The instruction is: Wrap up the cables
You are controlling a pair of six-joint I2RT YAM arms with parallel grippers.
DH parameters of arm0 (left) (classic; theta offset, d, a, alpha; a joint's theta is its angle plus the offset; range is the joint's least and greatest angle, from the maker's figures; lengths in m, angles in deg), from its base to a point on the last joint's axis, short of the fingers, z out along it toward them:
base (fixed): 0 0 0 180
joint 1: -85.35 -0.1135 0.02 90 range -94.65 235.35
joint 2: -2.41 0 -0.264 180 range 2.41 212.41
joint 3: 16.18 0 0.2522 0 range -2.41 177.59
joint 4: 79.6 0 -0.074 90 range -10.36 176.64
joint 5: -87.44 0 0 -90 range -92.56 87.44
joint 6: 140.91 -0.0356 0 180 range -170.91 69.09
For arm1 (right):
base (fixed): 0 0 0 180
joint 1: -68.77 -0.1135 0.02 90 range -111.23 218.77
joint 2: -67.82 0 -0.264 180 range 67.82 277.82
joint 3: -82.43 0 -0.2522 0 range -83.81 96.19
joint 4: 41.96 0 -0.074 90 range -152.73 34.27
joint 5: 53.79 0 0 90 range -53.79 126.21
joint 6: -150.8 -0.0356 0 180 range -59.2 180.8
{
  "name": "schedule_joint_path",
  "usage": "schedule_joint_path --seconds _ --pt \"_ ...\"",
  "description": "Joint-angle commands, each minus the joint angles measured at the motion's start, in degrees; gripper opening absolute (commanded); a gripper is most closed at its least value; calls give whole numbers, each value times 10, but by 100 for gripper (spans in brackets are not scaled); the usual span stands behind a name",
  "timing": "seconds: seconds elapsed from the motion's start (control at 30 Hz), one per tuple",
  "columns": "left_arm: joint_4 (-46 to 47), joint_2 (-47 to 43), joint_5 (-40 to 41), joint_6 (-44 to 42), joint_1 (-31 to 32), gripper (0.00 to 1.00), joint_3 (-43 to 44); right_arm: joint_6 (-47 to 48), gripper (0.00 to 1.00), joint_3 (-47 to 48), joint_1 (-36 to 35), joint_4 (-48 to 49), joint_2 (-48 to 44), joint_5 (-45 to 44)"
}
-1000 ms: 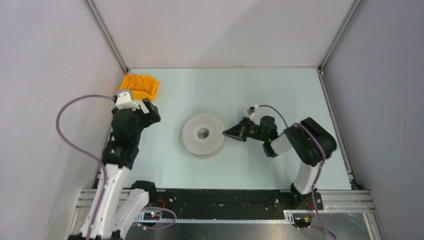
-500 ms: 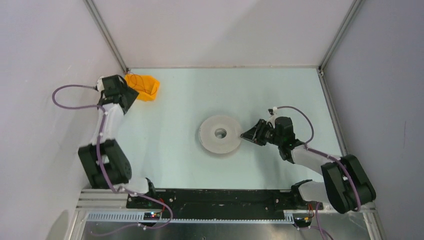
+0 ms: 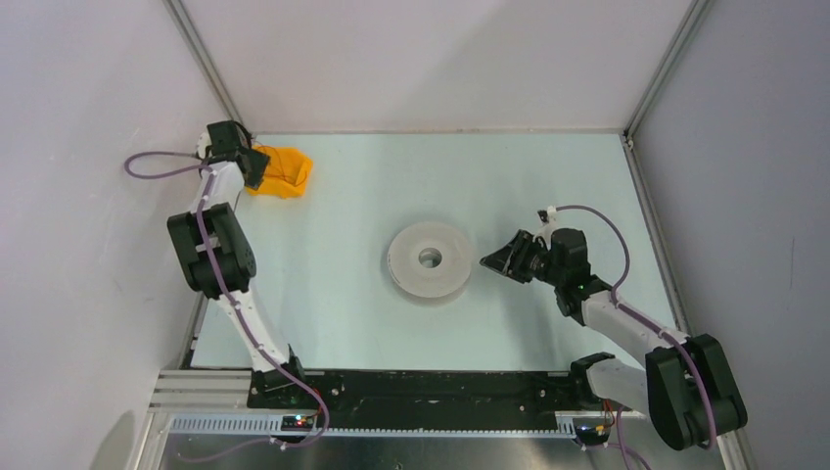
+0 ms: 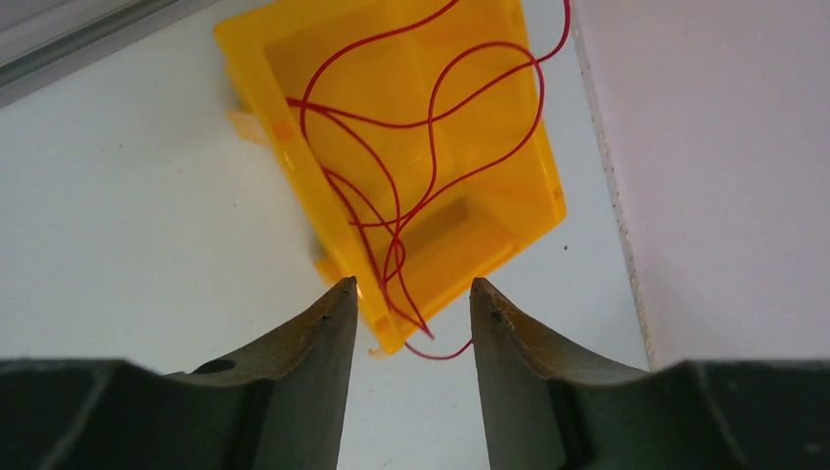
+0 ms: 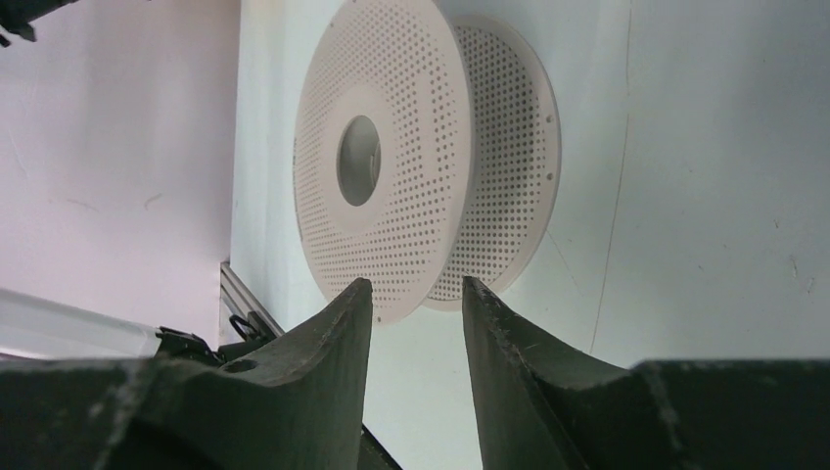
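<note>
The cables (image 4: 393, 240) are found in an orange bin (image 4: 489, 235), which is placed in the far left corner of the tabletop (image 3: 489, 176). They are seen as thin red wires, curled in loose loops that cross each other inside the bin. 1 end is hung over the bin's rim and is laid on the table surface, and another loop is passed over the rim on the side of the wall.

The left gripper (image 4: 411, 294) is held just beside the bin, at its edge. Its 2 fingers are kept apart and nothing is held between them; a corner of the bin and the hanging wire end are seen through the gap.

A white spool (image 3: 428, 260) is laid flat near the middle of the tabletop. 2 perforated discs and a round hole in the centre are seen on it.

The right gripper (image 5: 416, 289) is pointed at the spool from the right side, just beside its rim. Its fingers are also spread and no object is gripped. The rim is not touched.
</note>
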Motion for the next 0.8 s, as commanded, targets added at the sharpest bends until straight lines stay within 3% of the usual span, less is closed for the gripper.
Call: schedule_joint_path --seconds 0.0,0.47,0.67,0.77 --pt "10 29 5 24 -6 50 61 11 43 3 7 11 -26 -3" --pt "16 77 13 22 -11 44 69 4 43 2 25 25 -10 14" --pt "24 57 1 7 -16 10 70 11 43 3 25 17 -17 0" --pt "26 35 -10 -8 -16 1 79 13 42 3 25 17 -20 -3"
